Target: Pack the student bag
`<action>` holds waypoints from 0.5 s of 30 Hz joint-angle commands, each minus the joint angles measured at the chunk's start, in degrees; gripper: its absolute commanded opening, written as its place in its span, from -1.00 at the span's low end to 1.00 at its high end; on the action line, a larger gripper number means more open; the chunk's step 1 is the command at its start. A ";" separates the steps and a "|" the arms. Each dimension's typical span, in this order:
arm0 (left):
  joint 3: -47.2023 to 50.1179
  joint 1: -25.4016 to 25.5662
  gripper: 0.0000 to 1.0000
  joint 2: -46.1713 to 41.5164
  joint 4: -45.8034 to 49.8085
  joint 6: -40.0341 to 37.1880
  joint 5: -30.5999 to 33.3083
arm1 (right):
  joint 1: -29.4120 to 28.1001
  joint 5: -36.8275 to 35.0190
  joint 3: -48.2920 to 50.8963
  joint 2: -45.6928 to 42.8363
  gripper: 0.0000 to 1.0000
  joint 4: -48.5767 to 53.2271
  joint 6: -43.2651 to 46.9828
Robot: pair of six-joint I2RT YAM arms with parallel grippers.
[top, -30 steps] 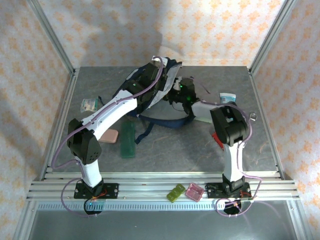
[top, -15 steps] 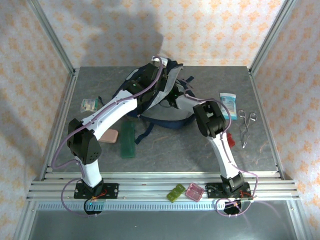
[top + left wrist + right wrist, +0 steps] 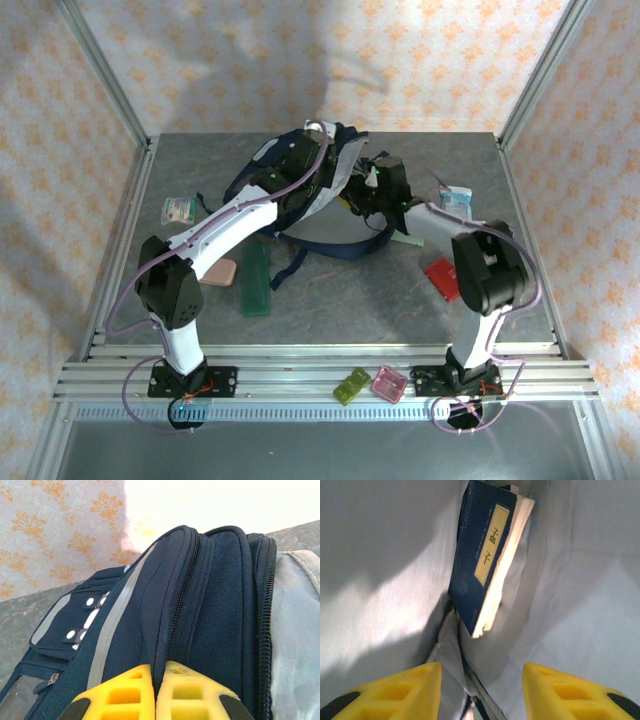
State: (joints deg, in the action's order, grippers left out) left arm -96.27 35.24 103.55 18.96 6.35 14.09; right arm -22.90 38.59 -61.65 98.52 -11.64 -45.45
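— Framing your workspace: how much room do the edges leave you?

— Your table is fenced by metal posts and patterned walls at the left, far and right sides. Bare surface lies open across the near middle and in the far right corner. A green case and a pink pad lie just beside each other near your left arm. A red card lies near your right arm. One small packet sits at the left, another at the right.

— And where is the student bag against your grippers?

— The student bag lies at the far middle of the table, its mouth turned toward your right. Your left gripper is clenched on a ridge of the bag's dark fabric beside the zipper. Your right gripper is inside the mouth, jaws apart and holding nothing, with grey lining on both sides. A navy booklet with a yellow label stands tilted in the lining just beyond the fingertips, apart from them.
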 commanded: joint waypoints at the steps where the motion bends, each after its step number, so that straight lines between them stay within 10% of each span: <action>1: -1.88 0.24 -1.00 1.51 -5.01 4.90 1.73 | -0.26 -5.86 6.46 -8.78 -0.15 4.58 5.63; 15: -22.63 3.69 -1.00 22.91 -2.40 18.72 3.53 | -11.40 -19.80 19.27 -23.03 -0.34 11.15 9.21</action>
State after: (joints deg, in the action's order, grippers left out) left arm -111.77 39.03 125.05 19.05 20.62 14.83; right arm -32.29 22.68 -42.89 74.35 -1.72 -38.13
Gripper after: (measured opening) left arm 0.054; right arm 0.335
